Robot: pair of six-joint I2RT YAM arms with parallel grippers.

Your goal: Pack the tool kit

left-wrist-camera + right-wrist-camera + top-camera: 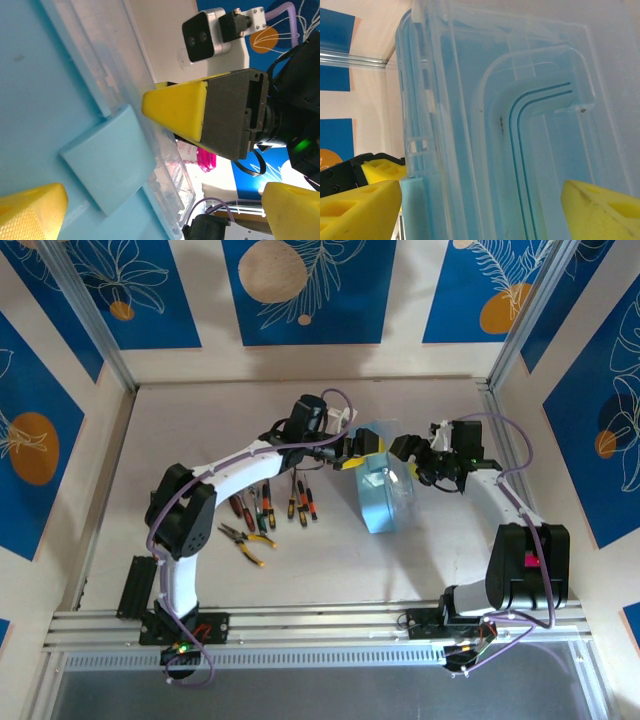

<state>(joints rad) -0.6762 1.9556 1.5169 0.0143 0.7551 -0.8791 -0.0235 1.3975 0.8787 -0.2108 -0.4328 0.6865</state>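
Reaching inward, left arm (235, 462) and right arm (497, 496) flank the case (385, 502).

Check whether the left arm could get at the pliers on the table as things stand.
Probably yes. The pliers lie uncovered on the table, close beside the left arm, with nothing on top of them. The left gripper is open, up at the case.

One light-blue case (384, 506) counted, centre of frame. One pliers (247, 537), yellow handles, left of centre. Screwdrivers (268, 505) in loose row above pliers: about seven counted, exact number blurred by overlap. Two robot arms counted: left arm (235, 462), right arm (505, 505).
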